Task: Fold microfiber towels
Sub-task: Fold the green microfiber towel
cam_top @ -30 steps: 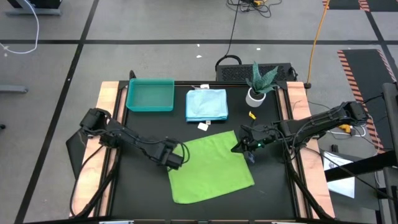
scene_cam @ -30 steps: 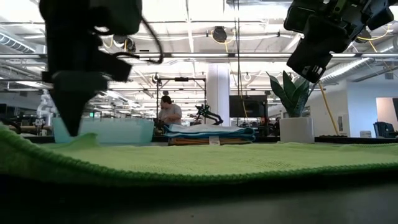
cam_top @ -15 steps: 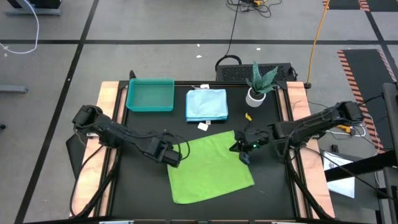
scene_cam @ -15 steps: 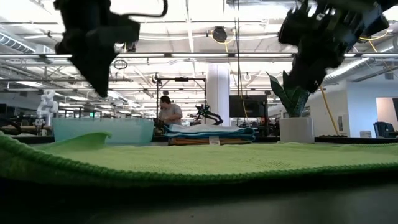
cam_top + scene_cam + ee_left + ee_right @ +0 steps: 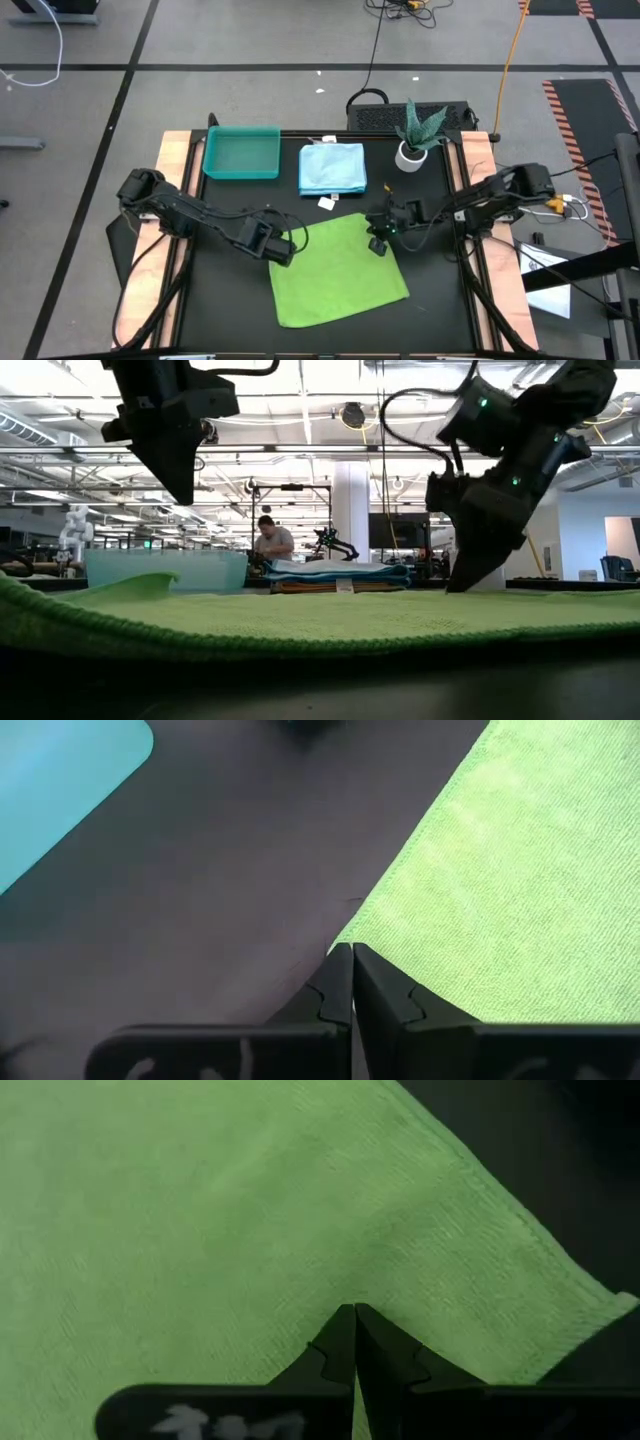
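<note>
A green towel (image 5: 340, 268) lies spread flat on the dark worktop (image 5: 240, 300), turned a little so its corners point toward the edges. The left hand (image 5: 285, 250) hangs over the towel's left corner with its fingers (image 5: 335, 982) pressed together, their tips well above the cloth's edge and holding nothing; in the low view it is lifted clear of the towel, and that corner stands up in a small curl. The right hand (image 5: 378, 243) is down over the towel's far right corner, its fingers (image 5: 340, 1342) also closed tight, tips at the green surface; whether any cloth is pinched between them cannot be told. Behind the green towel, folded towels (image 5: 333, 167) sit in a stack with pale blue on top, a teal tray (image 5: 242, 152) to their left and a potted plant (image 5: 414, 138) to their right. A person (image 5: 270, 538) sits in the room beyond.
</note>
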